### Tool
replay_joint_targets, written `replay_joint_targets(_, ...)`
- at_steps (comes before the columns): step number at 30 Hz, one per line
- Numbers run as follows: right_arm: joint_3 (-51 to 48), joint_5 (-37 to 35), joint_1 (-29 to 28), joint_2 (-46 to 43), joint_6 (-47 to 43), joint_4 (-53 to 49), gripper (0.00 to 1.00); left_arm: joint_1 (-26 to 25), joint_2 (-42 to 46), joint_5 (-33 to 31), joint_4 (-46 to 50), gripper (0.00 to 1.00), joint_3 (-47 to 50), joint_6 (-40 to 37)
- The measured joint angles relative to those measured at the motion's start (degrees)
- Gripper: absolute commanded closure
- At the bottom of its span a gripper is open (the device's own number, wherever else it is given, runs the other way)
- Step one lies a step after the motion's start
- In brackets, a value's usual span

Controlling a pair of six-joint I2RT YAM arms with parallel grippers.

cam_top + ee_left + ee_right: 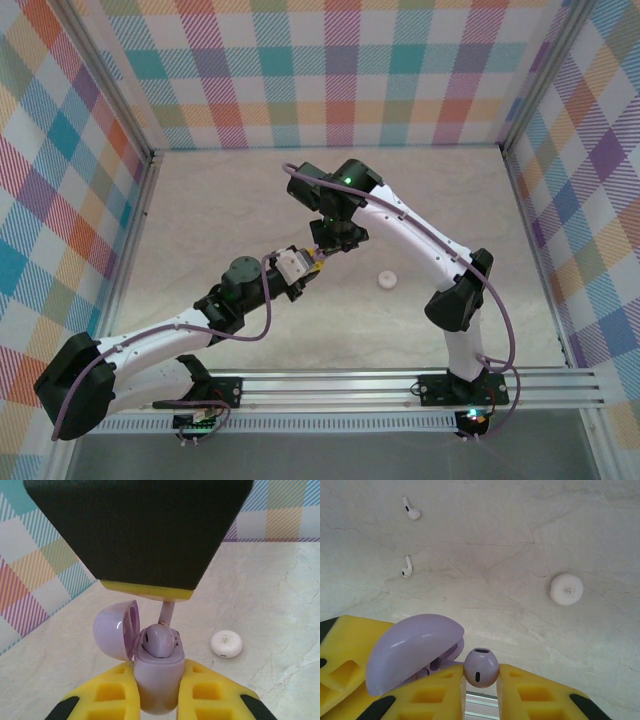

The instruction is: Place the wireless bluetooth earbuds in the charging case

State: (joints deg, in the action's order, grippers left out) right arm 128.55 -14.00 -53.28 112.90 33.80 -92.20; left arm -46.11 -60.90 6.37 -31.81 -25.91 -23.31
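Note:
My left gripper (157,682) is shut on the pale purple charging case (157,675), held upright with its lid (112,630) swung open to the left. One purple earbud (159,641) sits in the case's top. Directly above it my right gripper (481,680) is shut on a second purple earbud (480,667), whose stem (167,612) points down at the case beside the seated one. In the top view the two grippers, left (306,264) and right (333,243), meet over the table's middle. Two white earbuds (411,509) (407,568) lie loose on the table.
A small white round disc (386,281) lies on the marble table to the right of the grippers, also seen as the disc (226,643) and the disc (566,588). Checked walls (330,70) enclose the table on three sides.

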Motion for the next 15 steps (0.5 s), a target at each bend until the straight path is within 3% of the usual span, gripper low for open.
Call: replay_joint_targets(15, -8.3, 2.1, 0.0, -4.0, -0.5, 2.2, 0.74, 0.0, 0.5, 5.6, 1.9, 1.00, -1.0, 7.6)
